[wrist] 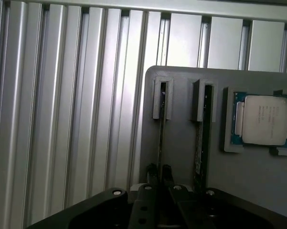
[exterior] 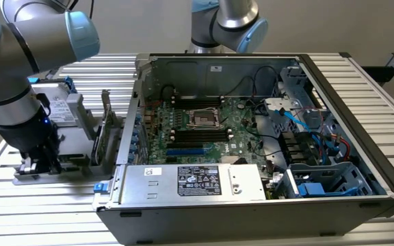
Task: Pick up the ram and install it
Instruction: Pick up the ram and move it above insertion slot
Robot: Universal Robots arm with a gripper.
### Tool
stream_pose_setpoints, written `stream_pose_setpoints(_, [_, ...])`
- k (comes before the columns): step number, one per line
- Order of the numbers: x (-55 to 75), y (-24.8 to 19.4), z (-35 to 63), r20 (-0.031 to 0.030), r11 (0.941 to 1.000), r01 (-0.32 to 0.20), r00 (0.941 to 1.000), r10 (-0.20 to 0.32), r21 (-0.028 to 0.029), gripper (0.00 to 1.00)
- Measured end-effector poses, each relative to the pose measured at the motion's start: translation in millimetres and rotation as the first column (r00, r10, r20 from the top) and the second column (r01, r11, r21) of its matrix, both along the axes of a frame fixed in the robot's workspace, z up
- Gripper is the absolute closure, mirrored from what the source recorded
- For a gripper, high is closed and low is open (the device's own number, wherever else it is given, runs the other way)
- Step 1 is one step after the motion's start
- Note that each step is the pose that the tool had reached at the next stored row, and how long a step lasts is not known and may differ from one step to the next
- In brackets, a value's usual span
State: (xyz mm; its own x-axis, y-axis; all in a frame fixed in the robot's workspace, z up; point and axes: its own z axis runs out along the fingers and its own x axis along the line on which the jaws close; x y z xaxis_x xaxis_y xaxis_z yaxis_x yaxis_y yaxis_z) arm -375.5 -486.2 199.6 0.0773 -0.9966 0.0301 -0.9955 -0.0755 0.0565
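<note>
The black two-fingered gripper (exterior: 36, 163) hangs low at the exterior view's left, over a grey plastic holder tray (exterior: 74, 171) on the ribbed aluminium table (exterior: 46, 215). In the wrist view its fingers (wrist: 153, 172) sit close together, clamped on the thin upper edge of the ram (wrist: 161, 136), a long, narrow, flat circuit-board stick, dark seen edge-on, standing in a tray slot. A second such stick (wrist: 202, 143) stands in the neighbouring slot, with a square silver processor chip (wrist: 263, 119) beyond it. Toward the exterior view's right lies the open black computer case (exterior: 361, 202), its green motherboard (exterior: 211, 128) exposed.
</note>
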Motion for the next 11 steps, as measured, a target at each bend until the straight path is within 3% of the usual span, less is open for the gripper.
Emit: stream_pose_setpoints(11, [0.0,0.0,11.7,0.0000,1.0000,0.002,1.0000,-0.002,-0.0001,0.86])
